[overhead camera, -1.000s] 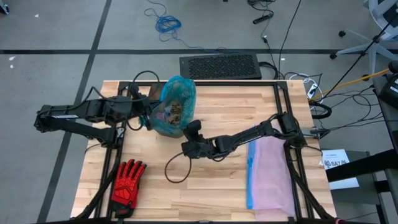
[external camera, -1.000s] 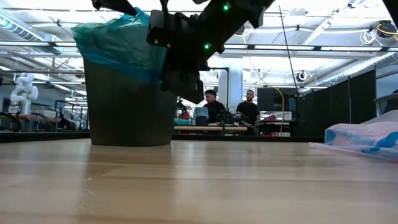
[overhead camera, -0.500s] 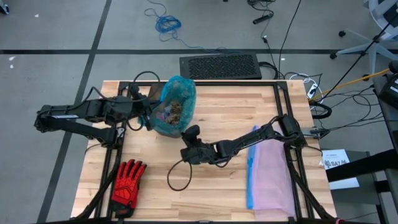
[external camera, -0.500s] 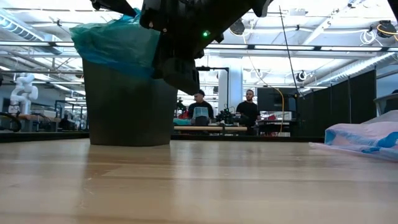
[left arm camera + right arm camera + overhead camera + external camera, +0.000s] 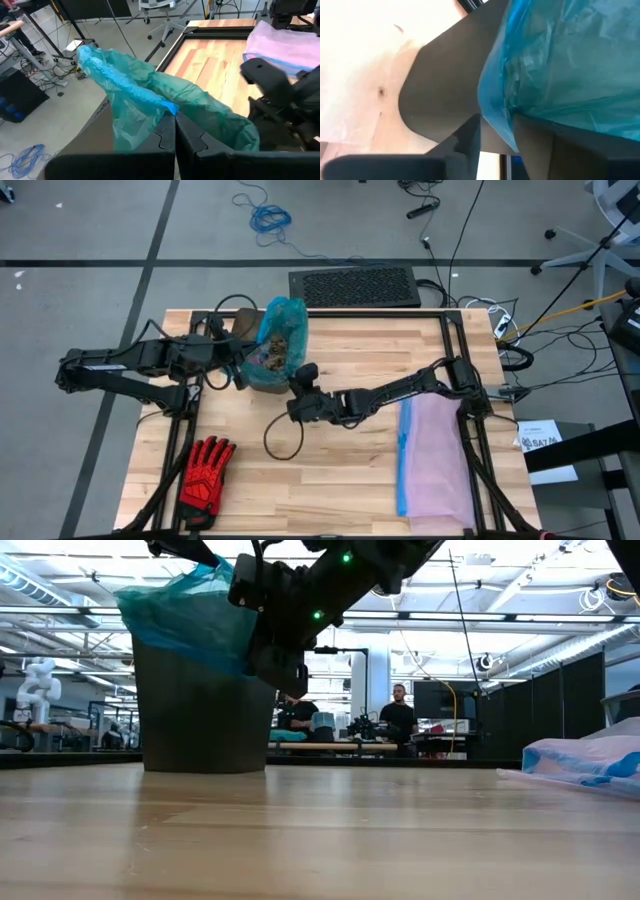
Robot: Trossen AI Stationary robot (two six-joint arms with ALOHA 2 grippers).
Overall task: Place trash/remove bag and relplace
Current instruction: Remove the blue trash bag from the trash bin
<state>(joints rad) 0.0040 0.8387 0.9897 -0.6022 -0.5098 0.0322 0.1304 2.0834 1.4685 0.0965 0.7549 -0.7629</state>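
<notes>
High view — bag position: the teal bag (image 5: 283,330) lines a dark bin (image 5: 262,378) at the far-left part of the counter (image 5: 340,470); its mouth stands open upward, with the trash (image 5: 280,358) visible inside as tan lumps.
High view — left hand: the left hand (image 5: 240,360) sits at the bin's left side, against the bag's rim.
High view — right hand: the right hand (image 5: 300,385) is just beside the bin's near-right side; the bag lies to its far left. Both hands are at the bin, on opposite sides.
High view — other items: a red glove (image 5: 205,470) lies near left; a lilac bag (image 5: 435,460) lies at right, well apart.
Low view — bag: the teal film folds down over the upright bin's rim; the right arm crosses in front of the bin's right edge.
Left wrist view — grip: the left hand's fingers (image 5: 165,132) are pressed together, pinching a fold of the bag's rim.
Right wrist view — grip: the right hand's fingers (image 5: 470,135) straddle the hanging teal edge against the bin wall; a narrow gap remains, so a firm pinch cannot be confirmed.
Judgement: lifting the bag clear appears to depend on both rim holds rising together.
</notes>
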